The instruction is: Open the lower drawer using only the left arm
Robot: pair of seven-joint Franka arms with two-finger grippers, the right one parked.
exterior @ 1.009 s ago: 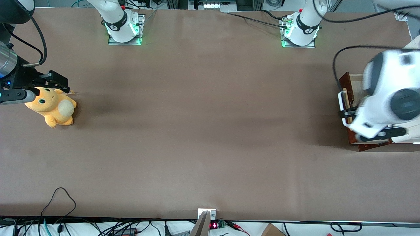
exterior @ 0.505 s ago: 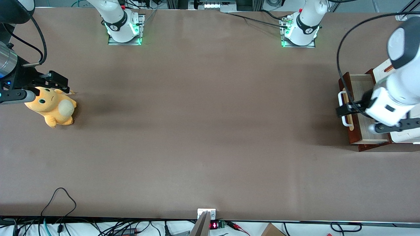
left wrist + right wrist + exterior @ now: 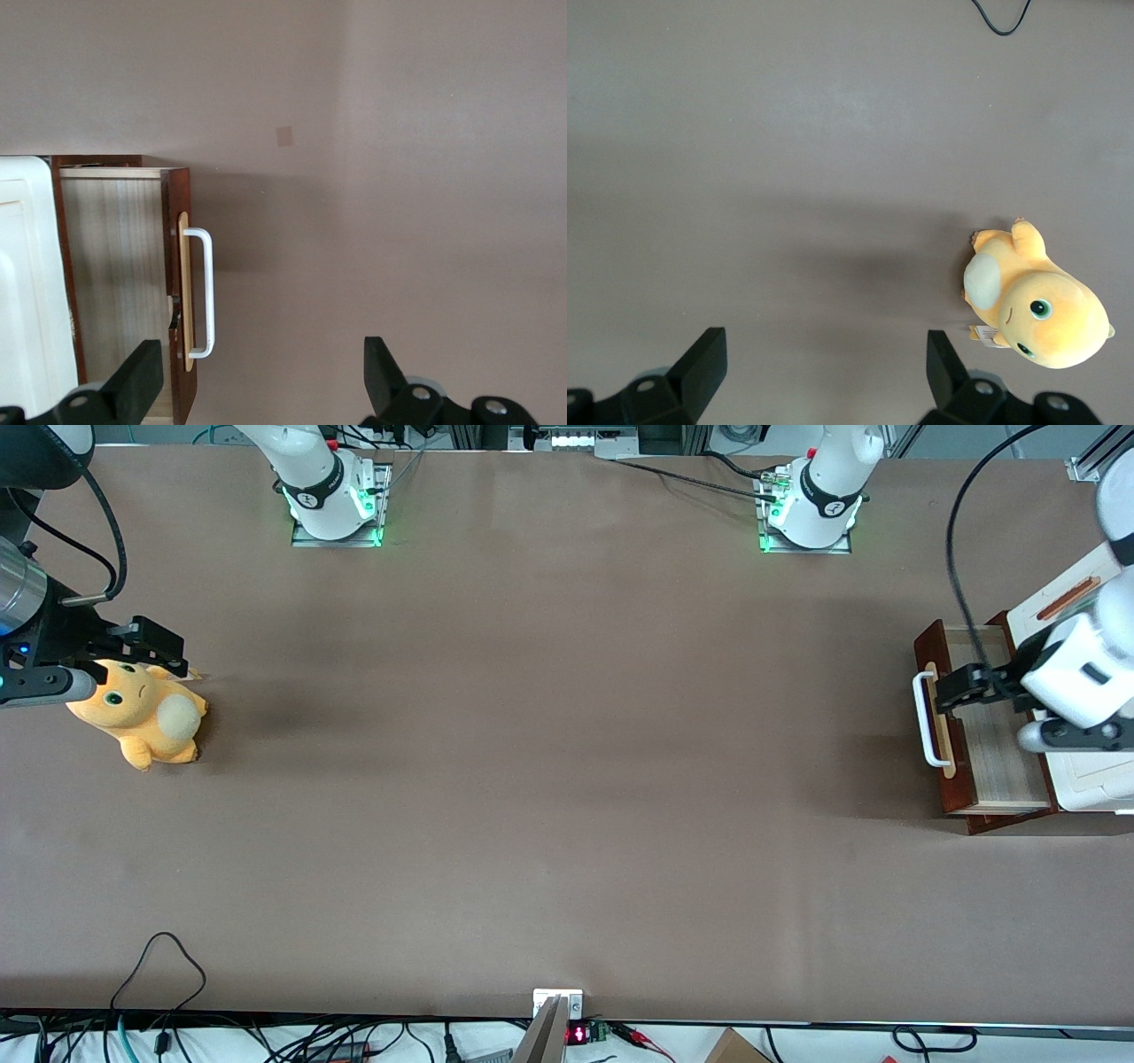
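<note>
Red-brown lower drawer (image 3: pixel 974 726) pulled out, pale inside showing, at bench's working-arm end. Left arm (image 3: pixel 1085 669) above it; end effector (image 3: pixel 257 390) spread wide, grasping nothing, handle (image 3: pixel 202 292) at its 11 o'clock. Judged: opening done; next, retreat clear.

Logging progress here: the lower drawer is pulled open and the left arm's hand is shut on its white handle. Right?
Not quite. The lower drawer is open, but the left arm's hand is open and off the white handle, raised above the drawer. The left wrist view shows its fingers spread wide, holding nothing.
</note>
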